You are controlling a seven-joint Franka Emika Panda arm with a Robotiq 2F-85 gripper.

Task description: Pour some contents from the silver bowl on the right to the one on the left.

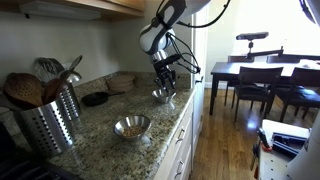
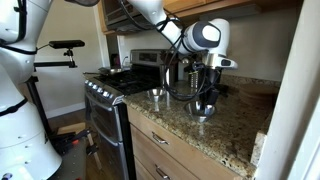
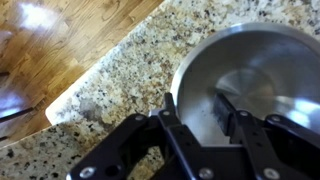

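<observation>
Two silver bowls stand on the granite counter. The right-hand bowl sits near the counter's edge under my gripper. In the wrist view the jaws straddle its near rim: one finger is outside and the other inside, with a clear gap, so the gripper is open. What shows of this bowl's inside looks bare. The left-hand bowl holds brownish-tan contents.
A perforated metal holder with wooden spoons stands at the near end of the counter. A dark dish and a wooden bowl sit by the wall. A stove adjoins the counter. Wooden floor lies past the counter's edge.
</observation>
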